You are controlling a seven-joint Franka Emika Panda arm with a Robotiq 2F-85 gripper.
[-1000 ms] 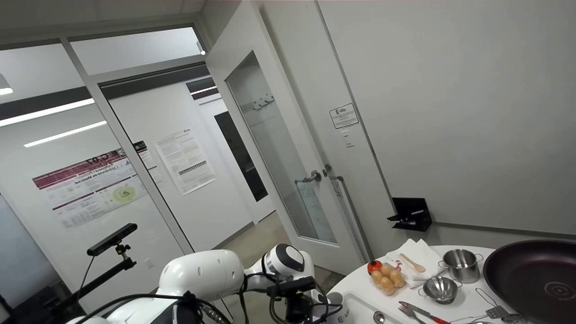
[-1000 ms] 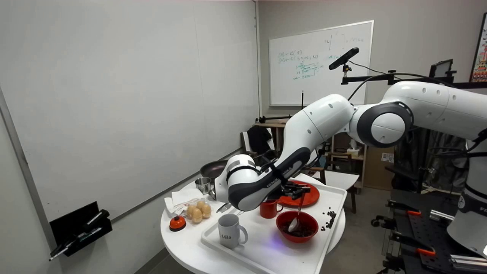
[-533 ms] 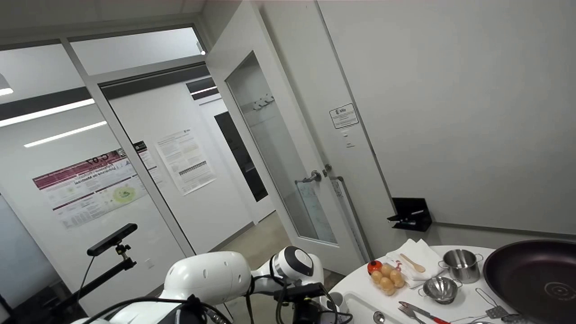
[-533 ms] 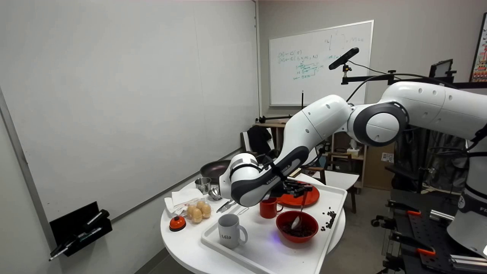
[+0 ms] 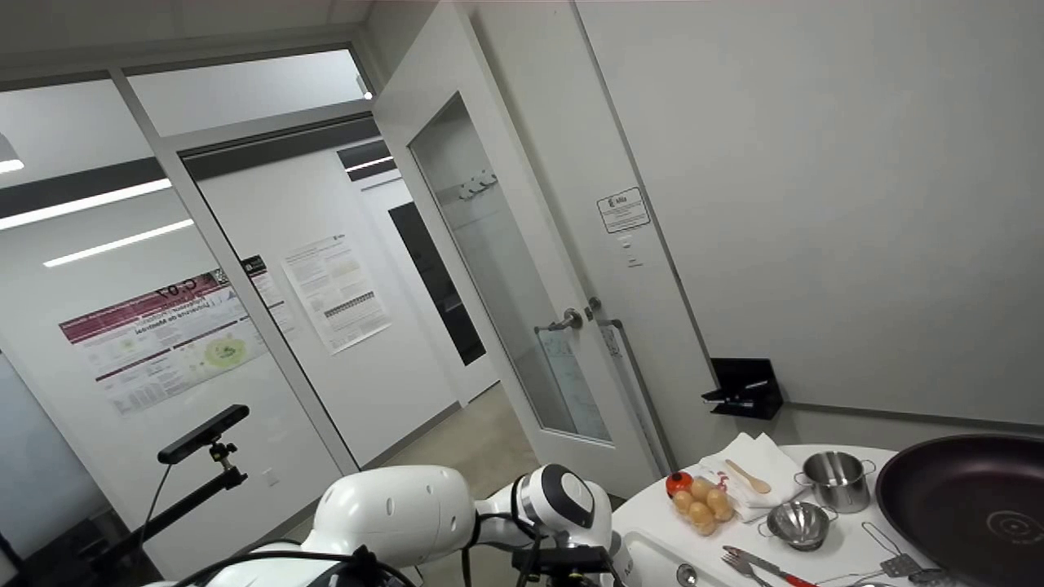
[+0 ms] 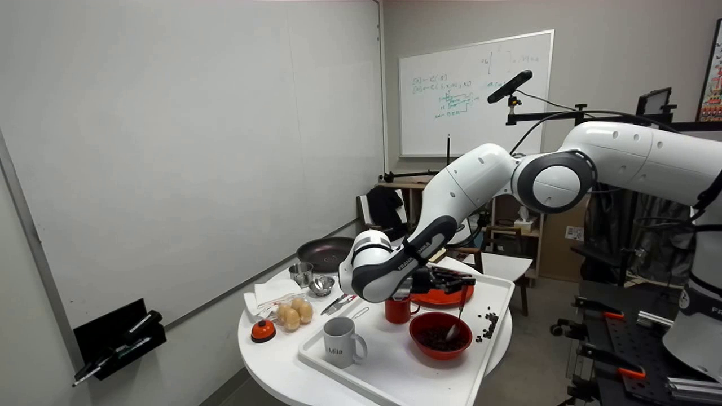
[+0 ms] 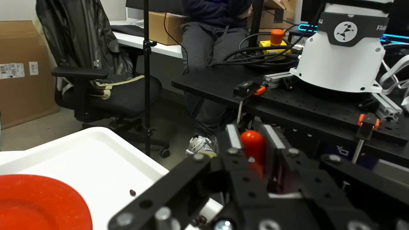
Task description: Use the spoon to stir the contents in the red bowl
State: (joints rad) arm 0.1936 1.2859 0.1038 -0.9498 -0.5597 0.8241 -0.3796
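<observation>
1 spoon (image 6: 453, 332) leans in the red bowl (image 6: 438, 353), low in the frame, right of centre in an exterior view, its head down by the dark contents (image 6: 434, 338). The claw (image 7: 252, 138) is narrow, holding the red handle (image 7: 252, 144) near its upper end, a good place, I think. The spoon should be light and stiff, but this smooth handle may turn while stirring

spoon (image 6: 453, 331) shifted within red bowl (image 6: 440, 354), nearer loose dark bits (image 6: 493, 320), jaws too
</observation>
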